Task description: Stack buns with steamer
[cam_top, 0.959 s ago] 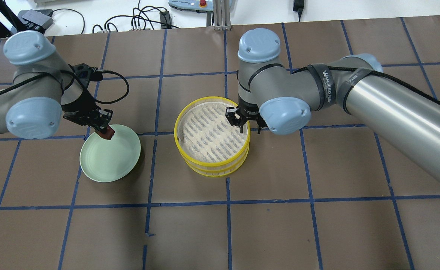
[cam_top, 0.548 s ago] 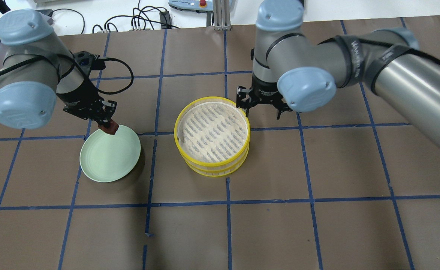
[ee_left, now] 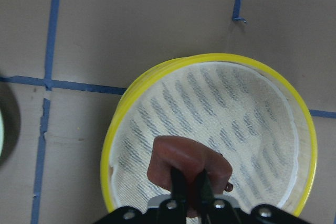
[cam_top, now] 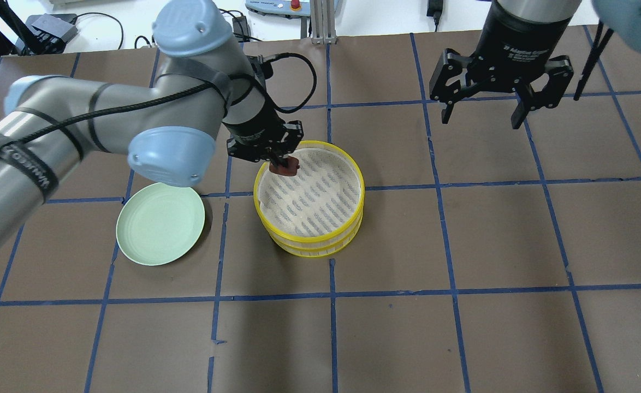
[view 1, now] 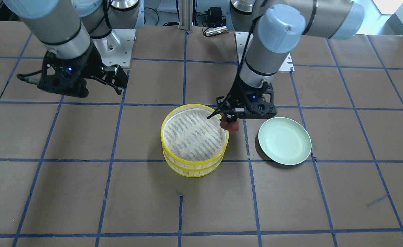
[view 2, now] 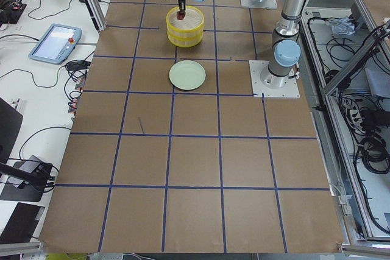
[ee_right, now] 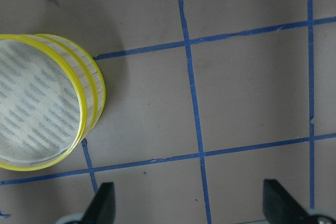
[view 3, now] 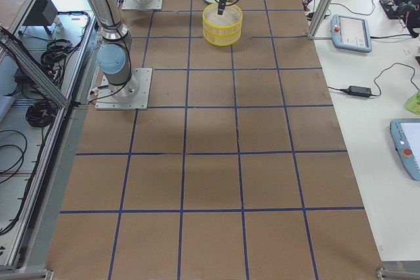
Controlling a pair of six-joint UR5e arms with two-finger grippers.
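Note:
My left gripper point(cam_top: 282, 162) is shut on the reddish-brown bun point(cam_top: 286, 168) and holds it just above the left rim of the yellow steamer point(cam_top: 315, 245). The left wrist view shows the bun point(ee_left: 186, 163) pinched between the fingers over the steamer's white liner point(ee_left: 226, 119). The steamer is two stacked yellow tiers point(view 1: 194, 168), and its top tier is bare. My right gripper point(cam_top: 481, 120) is open and empty, raised high to the right of the steamer point(ee_right: 94, 98). The white bun is not in view.
A pale green plate point(cam_top: 159, 224) with nothing on it lies on the brown table left of the steamer, also seen in the front view point(view 1: 284, 140). Blue tape lines grid the table. Cables and boxes lie beyond the far edge.
My left gripper lifted the reddish-brown bun off the plate's edge and carried it right to the steamer's rim. My right gripper, still open, rose from the steamer's right rim and pulled back.

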